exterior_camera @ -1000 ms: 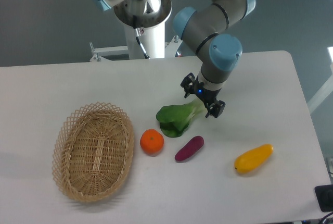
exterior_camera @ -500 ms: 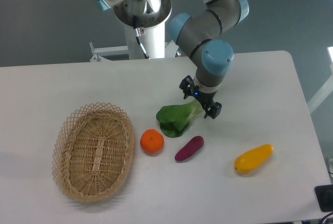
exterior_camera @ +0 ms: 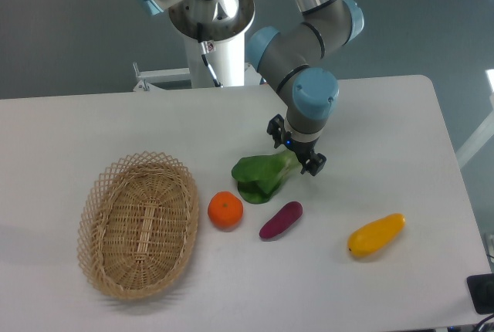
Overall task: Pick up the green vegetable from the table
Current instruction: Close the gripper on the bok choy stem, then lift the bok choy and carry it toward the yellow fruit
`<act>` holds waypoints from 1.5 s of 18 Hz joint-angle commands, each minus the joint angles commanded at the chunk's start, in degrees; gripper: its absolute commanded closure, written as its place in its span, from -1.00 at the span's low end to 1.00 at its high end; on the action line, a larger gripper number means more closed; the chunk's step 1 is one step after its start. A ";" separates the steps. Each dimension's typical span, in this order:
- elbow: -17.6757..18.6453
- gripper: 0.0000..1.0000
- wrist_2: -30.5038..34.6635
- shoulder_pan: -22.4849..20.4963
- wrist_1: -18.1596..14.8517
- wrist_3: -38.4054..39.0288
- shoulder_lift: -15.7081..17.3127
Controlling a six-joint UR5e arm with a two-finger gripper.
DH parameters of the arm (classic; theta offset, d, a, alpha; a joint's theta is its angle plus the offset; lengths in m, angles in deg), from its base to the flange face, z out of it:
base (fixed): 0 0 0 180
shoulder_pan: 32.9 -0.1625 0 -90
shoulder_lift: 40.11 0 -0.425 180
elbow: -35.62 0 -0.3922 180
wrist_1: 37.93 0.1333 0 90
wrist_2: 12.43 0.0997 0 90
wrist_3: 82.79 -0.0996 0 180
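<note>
Probably light, stiff plastic green vegetable (exterior_camera: 261,176) on worktop (exterior_camera: 401,116): best gripped at pale stalk, straddled by spread claw (exterior_camera: 294,154) (leaves broader).

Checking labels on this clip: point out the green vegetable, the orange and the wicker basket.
green vegetable (exterior_camera: 258,175), fixed camera, on the dark green leaves.
orange (exterior_camera: 225,210), fixed camera, middle of the fruit.
wicker basket (exterior_camera: 99,193), fixed camera, on the left rim.

Arm (exterior_camera: 309,62) farther left (slightly)
</note>
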 joint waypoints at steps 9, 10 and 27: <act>-1.93 0.75 0.09 -0.17 -1.93 0.44 0.88; -2.72 0.75 0.09 -0.26 -2.98 0.44 1.14; -34.09 0.71 -0.88 -3.87 -21.45 1.93 -9.04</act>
